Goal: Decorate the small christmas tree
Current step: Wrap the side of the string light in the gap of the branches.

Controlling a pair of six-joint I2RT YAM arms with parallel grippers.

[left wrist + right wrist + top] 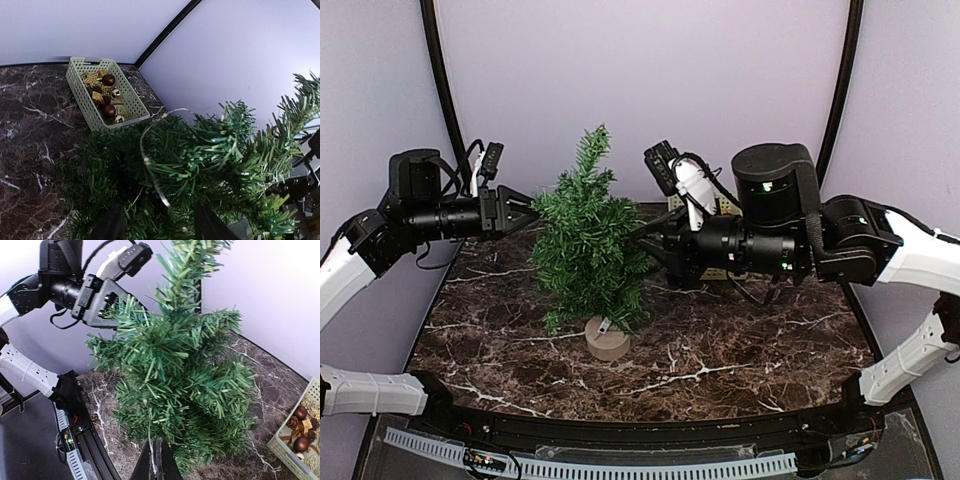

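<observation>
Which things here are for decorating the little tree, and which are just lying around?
For the job:
- tree
- string of tiny lights draped on it
- basket holding baubles

Just there:
- marble table
- purple wall

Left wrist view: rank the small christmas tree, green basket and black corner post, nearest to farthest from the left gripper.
1. small christmas tree, bottom foreground.
2. green basket, beyond, upper left.
3. black corner post, behind the basket.
</observation>
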